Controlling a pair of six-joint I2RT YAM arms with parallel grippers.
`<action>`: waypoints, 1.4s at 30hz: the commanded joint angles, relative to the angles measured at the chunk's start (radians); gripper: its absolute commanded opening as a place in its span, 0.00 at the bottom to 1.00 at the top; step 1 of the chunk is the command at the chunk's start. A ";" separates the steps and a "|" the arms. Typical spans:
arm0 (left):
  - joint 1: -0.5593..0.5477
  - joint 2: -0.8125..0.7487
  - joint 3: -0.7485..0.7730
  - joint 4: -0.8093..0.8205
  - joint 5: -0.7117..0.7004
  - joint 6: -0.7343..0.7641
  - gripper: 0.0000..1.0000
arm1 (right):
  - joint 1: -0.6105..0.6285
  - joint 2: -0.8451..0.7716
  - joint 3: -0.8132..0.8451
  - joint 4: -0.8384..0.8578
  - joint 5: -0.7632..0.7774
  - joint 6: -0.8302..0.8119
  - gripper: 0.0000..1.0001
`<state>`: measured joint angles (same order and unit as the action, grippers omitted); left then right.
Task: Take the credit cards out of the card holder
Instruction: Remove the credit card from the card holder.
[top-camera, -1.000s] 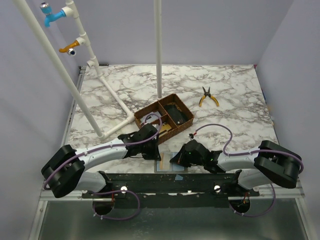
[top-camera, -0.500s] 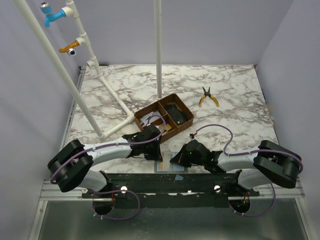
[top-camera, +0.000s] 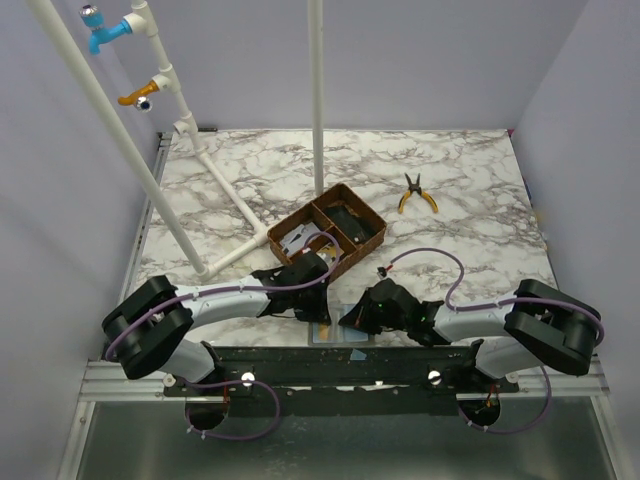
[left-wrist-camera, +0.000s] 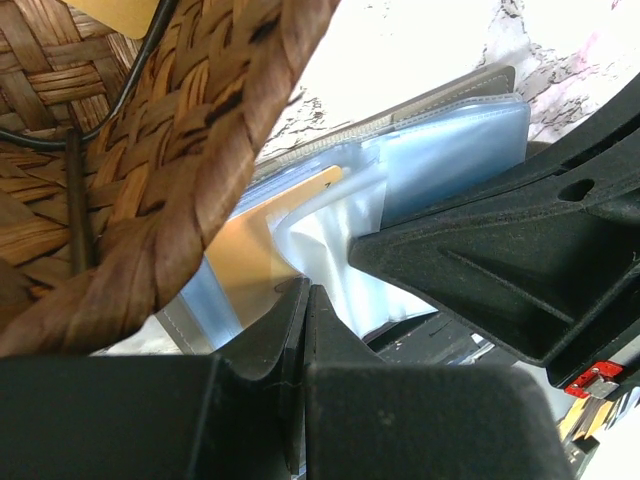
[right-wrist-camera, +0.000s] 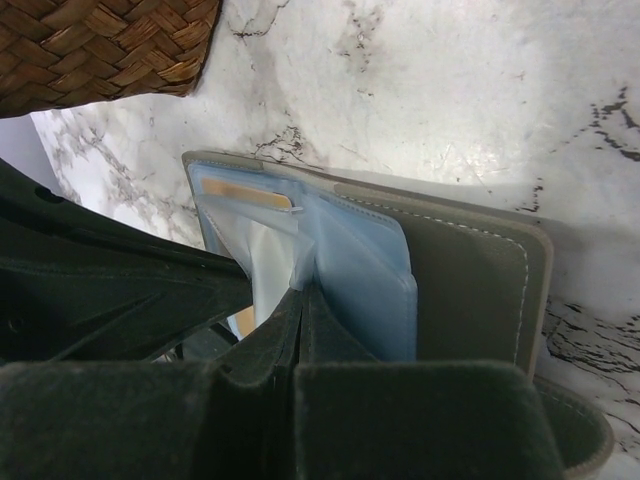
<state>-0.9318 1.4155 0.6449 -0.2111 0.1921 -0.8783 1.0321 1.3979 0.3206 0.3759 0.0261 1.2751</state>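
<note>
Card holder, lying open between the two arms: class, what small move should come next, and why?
Probably the left fingers should draw the tan card out of its clear sleeve while the right fingers hold the card holder down: both pairs are shut at the sleeves, and the card is not yet out.

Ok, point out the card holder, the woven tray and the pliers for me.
card holder (right-wrist-camera: 470, 290): right wrist view, grey outer cover.
woven tray (top-camera: 368, 250): top external view, near outer wall.
pliers (top-camera: 414, 192): top external view, by the pivot.
</note>
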 joint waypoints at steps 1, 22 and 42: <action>-0.009 -0.008 0.005 -0.014 -0.033 0.012 0.00 | 0.002 0.048 -0.012 -0.122 -0.018 -0.039 0.01; -0.035 0.091 0.055 -0.003 0.007 0.007 0.00 | 0.002 -0.131 0.179 -0.443 0.095 -0.143 0.50; -0.047 0.078 0.126 -0.018 0.041 0.032 0.00 | 0.002 -0.238 0.222 -0.734 0.245 -0.104 0.23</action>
<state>-0.9646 1.4822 0.7338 -0.2237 0.2043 -0.8635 1.0325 1.1645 0.5663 -0.2943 0.2222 1.1416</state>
